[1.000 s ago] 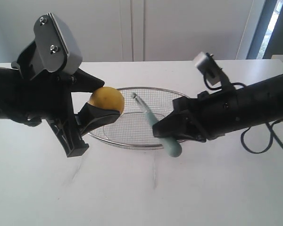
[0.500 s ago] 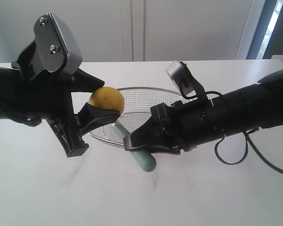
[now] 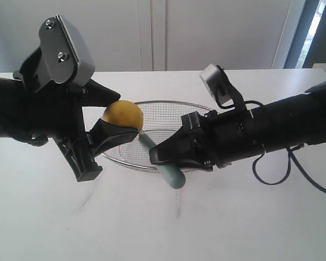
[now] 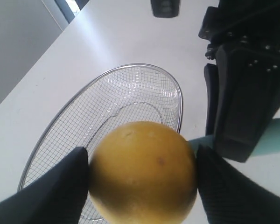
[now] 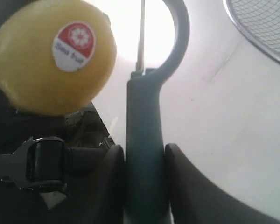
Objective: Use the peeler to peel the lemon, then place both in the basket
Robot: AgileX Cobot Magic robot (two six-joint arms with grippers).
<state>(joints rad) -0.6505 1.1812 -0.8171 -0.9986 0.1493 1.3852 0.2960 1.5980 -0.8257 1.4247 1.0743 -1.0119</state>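
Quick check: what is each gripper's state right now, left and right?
Left gripper: closed, holding the lemon.
Right gripper: closed, holding the peeler by its handle.

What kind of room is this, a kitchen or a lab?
Likely a lab or test room, not a home kitchen: a white table, plain white wall panels, and robot arms holding a lemon and peeler.

The lemon (image 3: 123, 115) is an even warm yellow with faint brownish specks. Its round sticker (image 5: 73, 40) is red with a white emblem above a white band of red lettering. The peeler (image 3: 173, 175) is pale teal-green. The basket (image 3: 168, 101) is silver, its mesh a fine square grid. The left pincer (image 4: 142, 186) and right pincer (image 3: 169, 156) are black, the desk (image 3: 217, 228) white.
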